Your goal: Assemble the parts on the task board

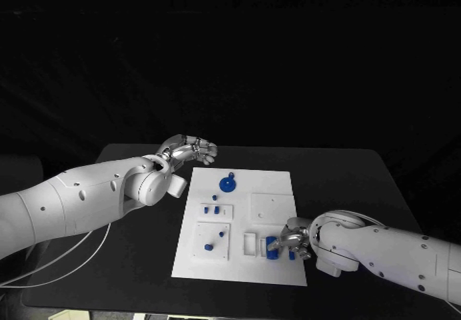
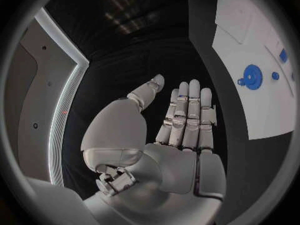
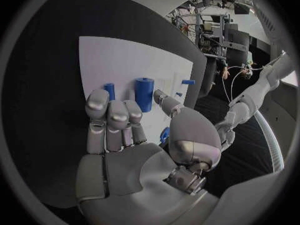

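Note:
The white task board point(image 1: 271, 200) lies in the middle of the table. A blue gear point(image 1: 228, 185) sits near its far edge, and small blue parts point(image 1: 213, 211) point(image 1: 208, 247) lie along its left side. My right hand point(image 1: 290, 241) hovers low over the board's near right part, fingers half bent and holding nothing. Its thumb point(image 3: 164, 99) reaches beside a blue cylinder point(image 3: 144, 93) lying on its side. A thinner blue peg point(image 3: 110, 90) lies just past the fingertips, and another blue piece point(image 3: 164, 134) peeks out under the thumb. My left hand point(image 1: 189, 150) floats off the board's far left corner, fingers point(image 2: 187, 110) straight, palm empty.
The black table point(image 1: 346, 173) extends beyond the board on all sides. White raised blocks point(image 1: 269, 207) and a slotted holder point(image 1: 250, 245) stand on the board. My left forearm point(image 1: 86, 200) lies over the table's left side, with a white cable point(image 1: 58, 260) hanging under it.

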`<move>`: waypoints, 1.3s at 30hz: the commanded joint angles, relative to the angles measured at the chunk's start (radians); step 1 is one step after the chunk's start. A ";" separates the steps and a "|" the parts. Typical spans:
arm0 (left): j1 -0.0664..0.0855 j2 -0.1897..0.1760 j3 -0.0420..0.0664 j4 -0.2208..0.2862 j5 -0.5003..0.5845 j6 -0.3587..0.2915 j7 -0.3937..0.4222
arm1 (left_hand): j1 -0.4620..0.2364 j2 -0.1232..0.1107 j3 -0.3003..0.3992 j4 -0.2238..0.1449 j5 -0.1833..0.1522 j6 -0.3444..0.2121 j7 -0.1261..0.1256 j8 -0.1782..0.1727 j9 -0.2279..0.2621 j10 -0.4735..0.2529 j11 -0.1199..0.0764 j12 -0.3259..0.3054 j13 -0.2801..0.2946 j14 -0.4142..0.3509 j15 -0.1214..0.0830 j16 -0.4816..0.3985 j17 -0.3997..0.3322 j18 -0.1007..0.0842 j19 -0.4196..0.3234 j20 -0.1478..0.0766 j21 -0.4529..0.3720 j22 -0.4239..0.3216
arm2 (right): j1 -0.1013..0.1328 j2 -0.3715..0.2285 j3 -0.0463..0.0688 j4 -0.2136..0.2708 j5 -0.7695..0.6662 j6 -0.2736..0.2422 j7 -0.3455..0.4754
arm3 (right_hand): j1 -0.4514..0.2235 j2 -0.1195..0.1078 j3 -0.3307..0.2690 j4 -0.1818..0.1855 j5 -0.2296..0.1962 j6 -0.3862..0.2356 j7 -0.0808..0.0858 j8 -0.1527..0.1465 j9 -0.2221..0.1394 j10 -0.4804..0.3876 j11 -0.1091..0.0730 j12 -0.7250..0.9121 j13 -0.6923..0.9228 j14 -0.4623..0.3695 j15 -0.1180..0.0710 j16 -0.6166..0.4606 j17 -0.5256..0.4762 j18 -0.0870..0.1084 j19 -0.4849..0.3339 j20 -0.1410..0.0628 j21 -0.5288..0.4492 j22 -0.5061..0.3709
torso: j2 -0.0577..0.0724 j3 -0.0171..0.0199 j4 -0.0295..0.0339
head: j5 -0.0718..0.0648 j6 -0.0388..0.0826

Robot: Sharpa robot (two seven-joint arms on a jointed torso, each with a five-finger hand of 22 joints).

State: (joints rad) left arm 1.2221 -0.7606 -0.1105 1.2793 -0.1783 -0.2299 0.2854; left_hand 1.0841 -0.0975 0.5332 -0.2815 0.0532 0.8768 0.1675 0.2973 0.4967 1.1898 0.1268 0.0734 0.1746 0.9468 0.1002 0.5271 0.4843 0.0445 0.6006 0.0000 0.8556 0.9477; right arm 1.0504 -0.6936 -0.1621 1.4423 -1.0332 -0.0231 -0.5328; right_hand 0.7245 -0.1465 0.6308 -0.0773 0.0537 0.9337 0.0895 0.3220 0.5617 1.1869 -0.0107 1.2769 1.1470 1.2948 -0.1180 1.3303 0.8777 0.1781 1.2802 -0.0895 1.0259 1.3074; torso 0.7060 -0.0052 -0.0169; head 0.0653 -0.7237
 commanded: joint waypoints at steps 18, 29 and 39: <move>0.001 0.001 0.001 0.004 0.006 0.015 0.007 | -0.010 0.001 -0.005 0.004 -0.002 -0.008 -0.002 0.004 -0.002 -0.008 0.000 -0.001 -0.002 0.003 0.002 -0.007 0.003 0.014 -0.003 0.002 -0.005 0.002 | -0.005 0.023 -0.003 -0.012 -0.018 -0.007 0.003 | 0.010 -0.010 0.025 -0.001 -0.004 0.009 0.015 -0.005 0.005 -0.002 0.002 -0.004 0.005 -0.004 0.001 -0.002 0.006 0.084 -0.003 -0.012 0.011 0.018 | 0.000 -0.0020 -0.0009 | 0.002 0.002; 0.001 0.000 0.001 0.006 0.006 0.015 0.006 | -0.010 0.001 -0.005 0.004 -0.002 -0.008 -0.002 0.004 -0.002 -0.008 0.000 -0.001 -0.002 0.003 0.002 -0.008 0.004 0.014 -0.004 0.002 -0.005 0.002 | 0.001 -0.001 -0.003 0.033 0.048 -0.052 -0.001 | 0.019 -0.003 0.050 -0.010 -0.003 0.032 0.010 0.003 0.015 0.003 -0.002 -0.005 0.006 -0.002 -0.003 -0.005 0.009 0.084 -0.003 -0.009 0.015 0.018 | 0.000 -0.0013 -0.0015 | 0.004 0.004; 0.001 -0.001 0.001 0.008 0.006 0.013 0.006 | -0.009 0.001 -0.004 0.003 -0.002 -0.008 -0.003 0.005 -0.002 -0.007 0.000 -0.001 -0.002 0.004 0.001 -0.009 0.005 0.015 -0.004 0.002 -0.005 0.003 | 0.052 -0.034 -0.002 0.090 0.070 -0.067 -0.013 | 0.014 0.002 0.055 -0.016 -0.002 0.052 0.004 0.008 0.020 0.006 -0.008 -0.008 0.005 -0.001 -0.008 -0.007 0.011 0.084 -0.003 -0.005 0.018 0.018 | 0.000 -0.0032 -0.0025 | 0.005 0.007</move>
State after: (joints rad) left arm 1.2224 -0.7629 -0.1105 1.2843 -0.1777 -0.2280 0.2842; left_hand 1.0842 -0.0974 0.5309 -0.2792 0.0532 0.8744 0.1651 0.2973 0.4960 1.1898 0.1267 0.0734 0.1742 0.9468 0.1002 0.5234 0.4882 0.0445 0.6006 0.0000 0.8556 0.9492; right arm 1.0995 -0.7270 -0.1644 1.5230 -0.9841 -0.0803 -0.5396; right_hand 0.7350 -0.1501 0.6806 -0.0939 0.0534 0.9717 0.0692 0.3249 0.5815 1.1904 -0.0144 1.2729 1.1522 1.2918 -0.1209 1.3302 0.8870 0.1772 1.2770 -0.0964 1.0376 1.3079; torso 0.7062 -0.0075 -0.0190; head 0.0707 -0.7172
